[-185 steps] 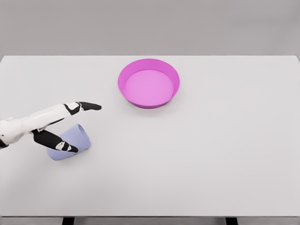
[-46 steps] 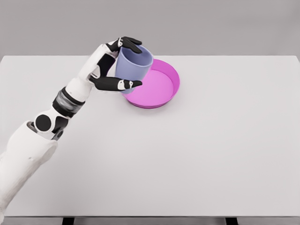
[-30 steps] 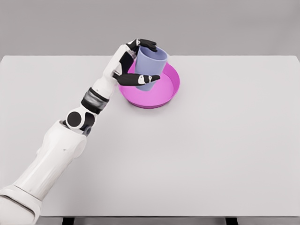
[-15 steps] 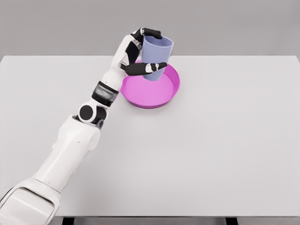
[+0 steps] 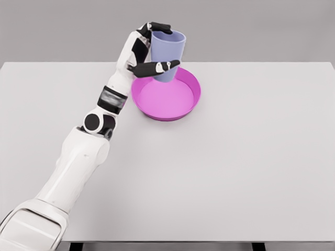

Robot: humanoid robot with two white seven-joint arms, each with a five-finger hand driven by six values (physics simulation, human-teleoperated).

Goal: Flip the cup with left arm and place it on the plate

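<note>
Since half a second before, my left arm had swung back a little toward the left and lifted, carrying the cup away from the middle of the plate. From the bottom left corner the arm reached up across the table [image 5: 235, 172] to the plate's [image 5: 191, 102] near-left rim. Beyond it, the left hand [image 5: 140, 52] gripped the cup [image 5: 167, 52] upright, mouth up, thumb across its front, fingers over the far rim, above the plate's back-left edge.

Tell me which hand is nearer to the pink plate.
Left. The left hand grips the cup above the plate's far rim; the right hand is out of view.
</note>
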